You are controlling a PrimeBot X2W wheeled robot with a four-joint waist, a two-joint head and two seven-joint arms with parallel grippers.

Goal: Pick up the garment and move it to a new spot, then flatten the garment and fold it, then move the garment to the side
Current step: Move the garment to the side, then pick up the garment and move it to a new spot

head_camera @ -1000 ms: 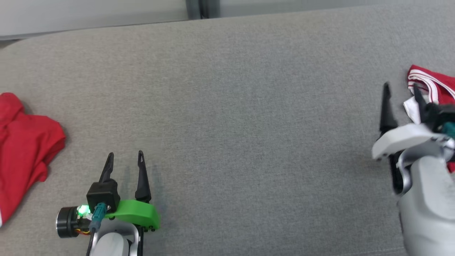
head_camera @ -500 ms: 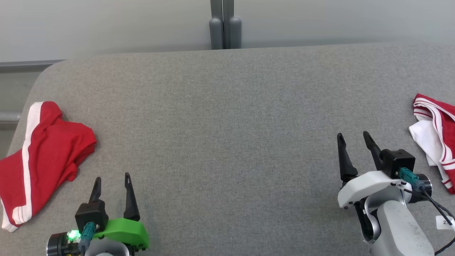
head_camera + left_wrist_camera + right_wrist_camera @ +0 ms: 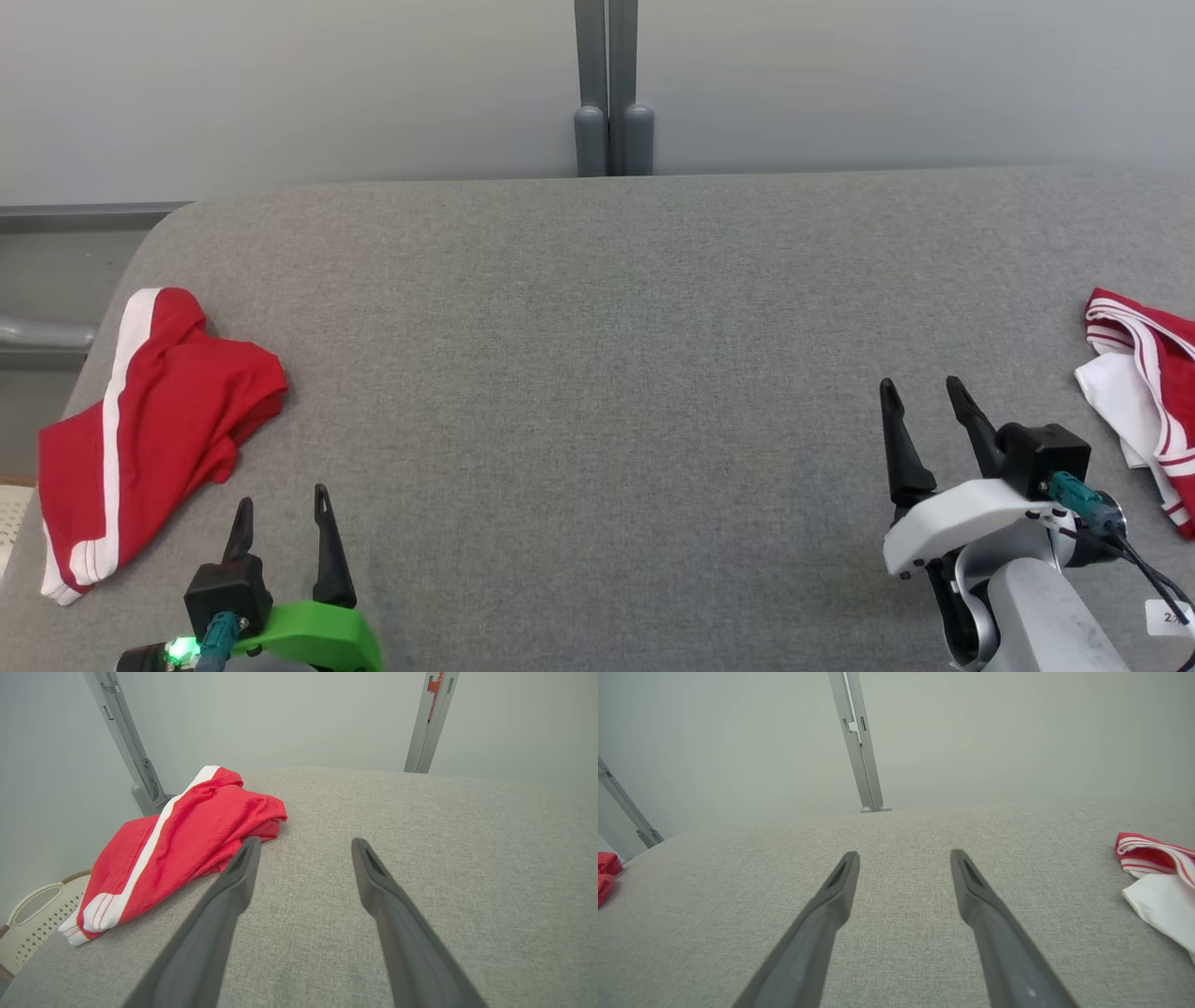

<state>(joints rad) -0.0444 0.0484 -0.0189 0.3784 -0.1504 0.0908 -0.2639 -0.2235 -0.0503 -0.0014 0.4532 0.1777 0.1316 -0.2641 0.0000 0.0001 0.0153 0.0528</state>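
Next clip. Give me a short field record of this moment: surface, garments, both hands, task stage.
surface: grey fabric-covered table
garment at left: red garment with a white stripe, crumpled, near the table's left edge
garment at right: red-and-white garment, crumpled, cut off by the head view's edge
left hand: open, empty, apart from the red garment
right hand: open, empty, apart from the red-and-white garment
task stage: nothing grasped; neither garment lies flat

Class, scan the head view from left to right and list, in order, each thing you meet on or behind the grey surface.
red garment with a white stripe → left gripper → grey upright post at the back → right gripper → red-and-white striped garment
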